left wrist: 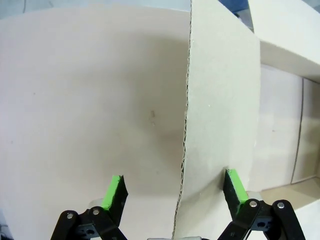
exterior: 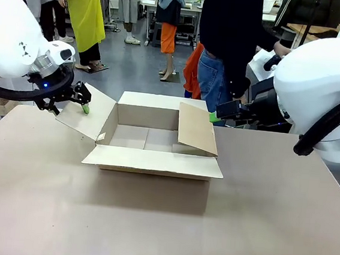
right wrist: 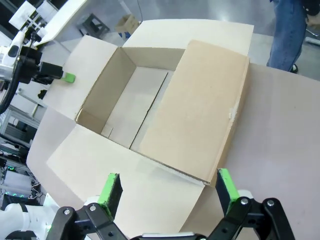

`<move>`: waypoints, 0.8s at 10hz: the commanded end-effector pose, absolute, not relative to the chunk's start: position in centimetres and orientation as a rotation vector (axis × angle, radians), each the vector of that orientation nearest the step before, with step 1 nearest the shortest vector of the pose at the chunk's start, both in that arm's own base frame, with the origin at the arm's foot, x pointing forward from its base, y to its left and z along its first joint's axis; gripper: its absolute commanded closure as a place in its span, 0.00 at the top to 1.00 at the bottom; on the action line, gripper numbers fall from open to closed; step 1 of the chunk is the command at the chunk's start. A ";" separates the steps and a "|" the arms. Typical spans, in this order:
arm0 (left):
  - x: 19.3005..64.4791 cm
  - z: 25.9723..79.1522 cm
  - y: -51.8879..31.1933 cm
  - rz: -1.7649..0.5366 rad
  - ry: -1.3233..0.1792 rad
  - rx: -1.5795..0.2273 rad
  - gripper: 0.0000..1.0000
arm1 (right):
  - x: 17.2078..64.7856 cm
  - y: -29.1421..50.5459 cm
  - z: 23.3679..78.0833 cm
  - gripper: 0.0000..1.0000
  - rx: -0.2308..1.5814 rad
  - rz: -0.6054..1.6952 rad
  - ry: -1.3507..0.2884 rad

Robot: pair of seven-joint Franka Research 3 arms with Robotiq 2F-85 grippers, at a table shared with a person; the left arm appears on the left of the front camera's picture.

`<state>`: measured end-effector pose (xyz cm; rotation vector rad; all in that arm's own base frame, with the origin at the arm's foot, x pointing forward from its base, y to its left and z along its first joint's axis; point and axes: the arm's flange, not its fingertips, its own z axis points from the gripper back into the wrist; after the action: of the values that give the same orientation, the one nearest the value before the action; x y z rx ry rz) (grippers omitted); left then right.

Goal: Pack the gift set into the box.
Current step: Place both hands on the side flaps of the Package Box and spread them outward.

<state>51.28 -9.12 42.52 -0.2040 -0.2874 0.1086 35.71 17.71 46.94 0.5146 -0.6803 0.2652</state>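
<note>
Brown box (exterior: pixel 154 161) sits open mid-desk (exterior: pixel 148 228). Left pincer (exterior: pixel 83 104) has its fingers spread wide, straddling the edge of the left flap (exterior: pixel 89 118). Right pincer (exterior: pixel 214 116) is spread too, right by a corner of the right flap (exterior: pixel 197 130). The person (exterior: pixel 229 43) behind holds something white (exterior: pixel 259 62), can't tell what.

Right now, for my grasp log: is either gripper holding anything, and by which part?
Nothing is clamped. The left gripper stands open astride the left flap of the brown corrugated cardboard box; the right gripper is open by its right flap.
</note>
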 end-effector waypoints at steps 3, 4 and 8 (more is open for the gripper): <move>51.7 43.0 -9.9 0.132 -0.297 -0.151 1.00 | 39.6 26.0 52.1 1.00 0.227 0.328 -0.592; 51.7 43.0 -9.9 0.132 -0.297 -0.151 1.00 | 41.7 30.6 53.4 1.00 0.067 0.316 -0.576; 51.7 43.0 -9.9 0.132 -0.297 -0.151 1.00 | 44.9 39.8 53.6 1.00 -0.080 0.348 -0.519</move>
<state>51.64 -9.78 42.74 -0.1657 -0.2945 0.1164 41.29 35.54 53.64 -0.1215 -0.5487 0.3159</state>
